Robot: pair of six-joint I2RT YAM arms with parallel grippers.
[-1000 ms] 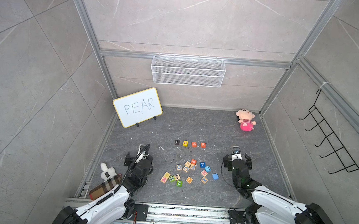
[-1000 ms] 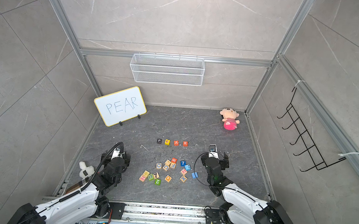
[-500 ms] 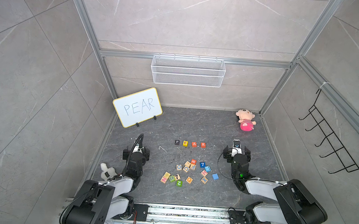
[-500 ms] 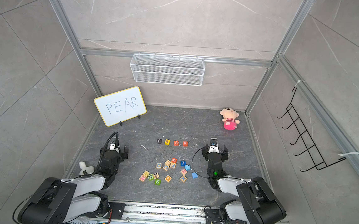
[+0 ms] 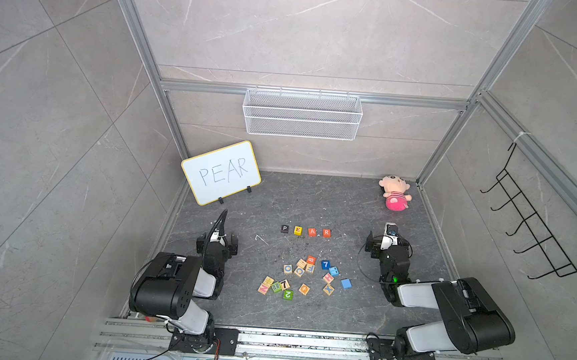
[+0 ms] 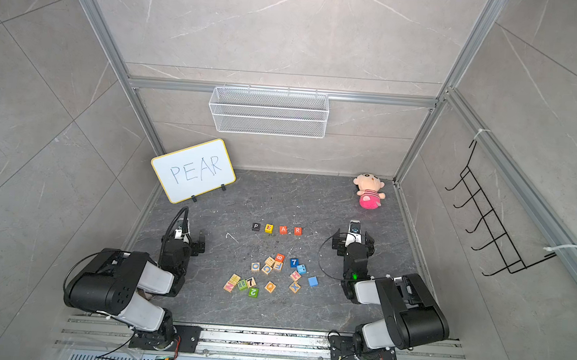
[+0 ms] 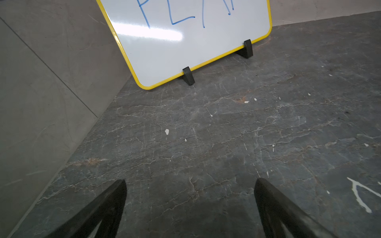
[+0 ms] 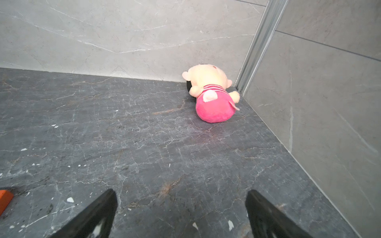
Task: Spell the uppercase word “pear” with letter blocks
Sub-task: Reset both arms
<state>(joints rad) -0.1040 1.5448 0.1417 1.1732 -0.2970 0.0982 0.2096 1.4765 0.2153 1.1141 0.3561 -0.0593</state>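
Four letter blocks stand in a row mid-floor in both top views: black P, yellow E, orange-red A and orange-red R, reading PEAR. My left gripper rests low, left of the row and well apart from it. It is open, with only bare floor between its fingers in the left wrist view. My right gripper sits right of the R block, also open and empty. An orange block corner shows at the edge of the right wrist view.
A pile of other letter and number blocks lies nearer the front, between the arms. A whiteboard reading PEAR leans at the back left. A plush toy lies in the back right corner. A wire basket hangs on the back wall.
Both arms have folded back, elbows raised over their bases, and the grippers have shifted slightly toward the back wall. Both stay open. The blocks have not moved.
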